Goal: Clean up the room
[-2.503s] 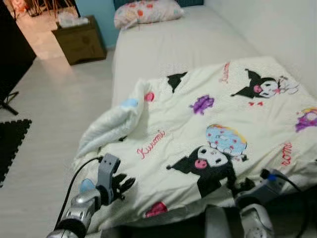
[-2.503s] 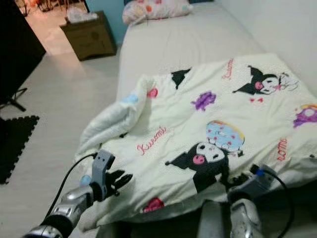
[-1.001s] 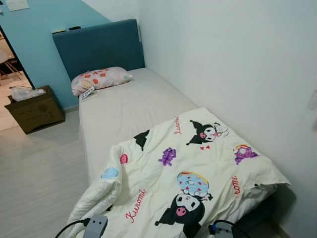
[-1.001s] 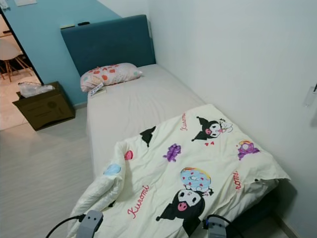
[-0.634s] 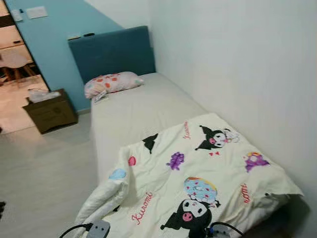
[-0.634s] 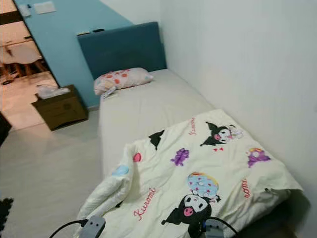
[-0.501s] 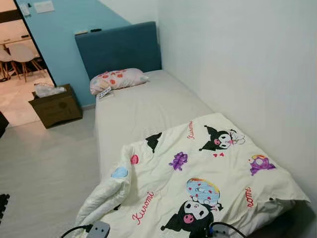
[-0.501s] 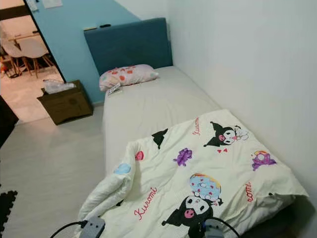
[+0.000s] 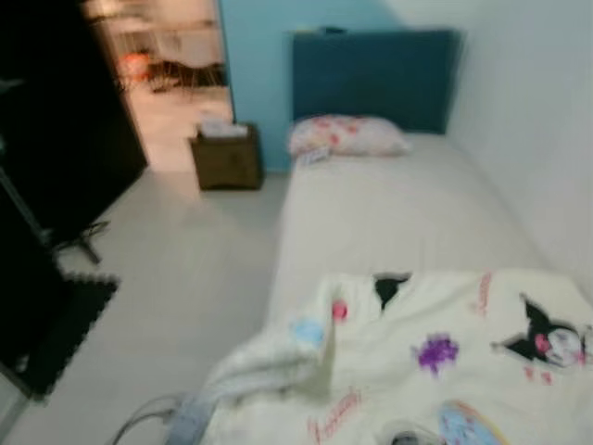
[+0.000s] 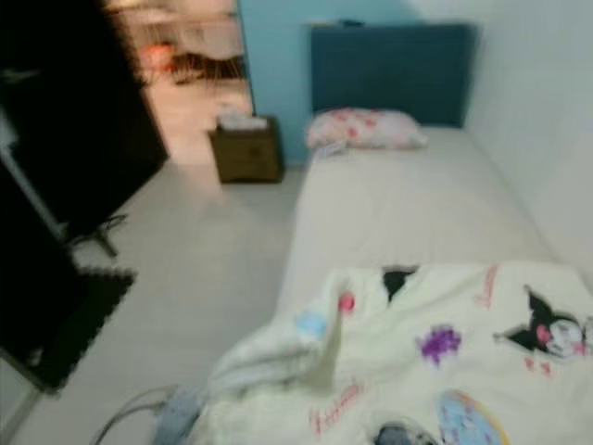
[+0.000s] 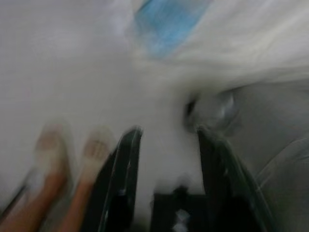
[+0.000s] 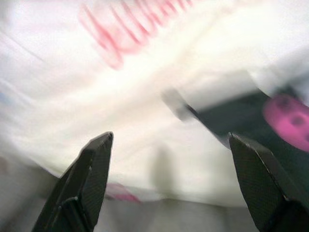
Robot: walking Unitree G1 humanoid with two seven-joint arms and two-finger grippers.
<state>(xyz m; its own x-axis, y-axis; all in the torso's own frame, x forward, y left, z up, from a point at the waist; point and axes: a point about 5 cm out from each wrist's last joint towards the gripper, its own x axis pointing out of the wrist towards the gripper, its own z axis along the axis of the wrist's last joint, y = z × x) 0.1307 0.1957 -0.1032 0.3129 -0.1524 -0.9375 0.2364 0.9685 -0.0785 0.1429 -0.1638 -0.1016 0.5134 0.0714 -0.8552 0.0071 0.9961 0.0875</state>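
Observation:
A cream blanket (image 9: pixel 445 362) printed with cartoon figures lies rumpled over the near end of the bed, its left edge bunched up in a fold (image 9: pixel 269 357). The bare mattress (image 9: pixel 398 213) runs back to a patterned pillow (image 9: pixel 347 136) at the blue headboard (image 9: pixel 371 79). Both eye views are blurred. In the left wrist view my left gripper (image 11: pixel 168 130) is open over the pale blurred floor, with nothing between its fingers. My right gripper (image 12: pixel 171 139) is open wide, close above the blanket's print, and holds nothing.
A brown nightstand (image 9: pixel 227 158) stands left of the bed's head, beside a lit doorway (image 9: pixel 167 56). Dark furniture (image 9: pixel 56 139) lines the left side. A black foam mat (image 9: pixel 65 324) lies on the pale floor (image 9: pixel 195 269). The white wall (image 9: pixel 537 139) borders the bed's right.
The camera has swung left and the picture is now blurred; the doorway, dark furniture and black mat have shifted toward the middle of the view. The blanket lies as before.

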